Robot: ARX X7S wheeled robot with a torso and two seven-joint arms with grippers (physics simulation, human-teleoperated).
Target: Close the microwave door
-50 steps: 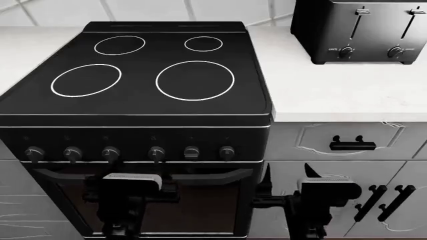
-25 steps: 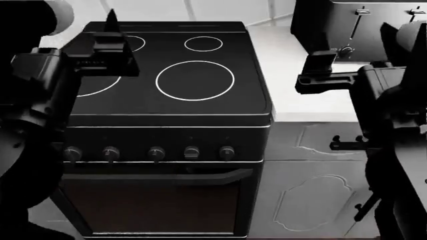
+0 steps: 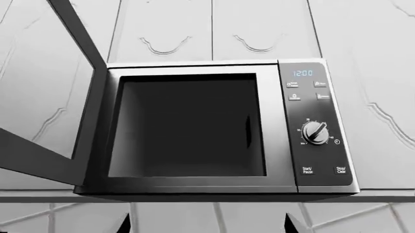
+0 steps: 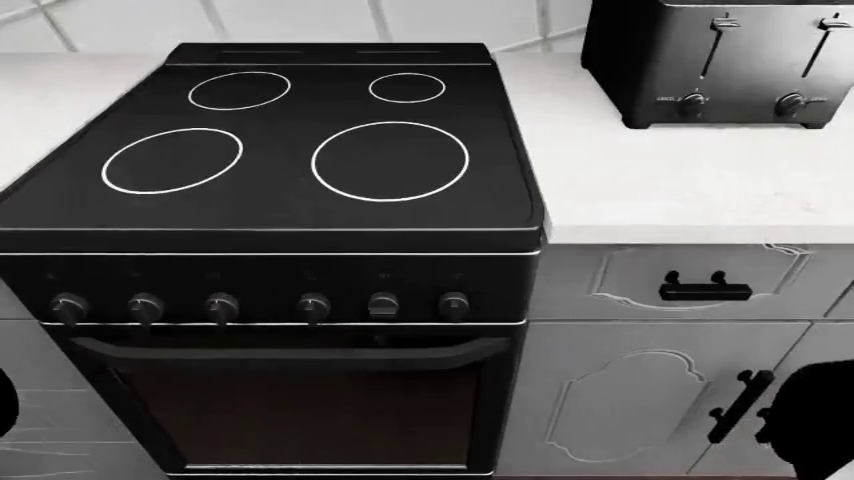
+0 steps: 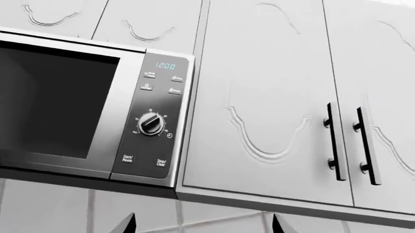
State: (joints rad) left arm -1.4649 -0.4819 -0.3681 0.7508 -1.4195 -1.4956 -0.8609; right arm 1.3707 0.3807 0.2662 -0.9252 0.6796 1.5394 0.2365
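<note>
The microwave (image 3: pixel 194 126) hangs under white wall cabinets, its dark cavity exposed. Its door (image 3: pixel 39 160) stands swung wide open on the hinge side, away from the control panel (image 3: pixel 314 126). My left gripper (image 3: pixel 206 228) is open below the microwave's front, only its two fingertips (image 3: pixel 123 226) showing, touching nothing. The right wrist view has the microwave (image 5: pixel 152 145) off to one side, showing its panel and part of the cavity. My right gripper (image 5: pixel 203 227) is open too, below the cabinet shelf, nothing between its tips. The head view shows neither the microwave nor a gripper.
Below, the head view shows a black stove (image 4: pixel 287 150) with oven knobs, a toaster (image 4: pixel 721 60) on the white counter (image 4: pixel 667 190), and a drawer (image 4: pixel 705 290). Wall cabinets with double handles (image 5: pixel 350 143) sit beside the microwave. A dark arm part (image 4: pixel 817 420) shows at the corner.
Both arms rose from in front of the oven, passed up the sides of the head view, and have left it apart from a dark part at the lower corner.
</note>
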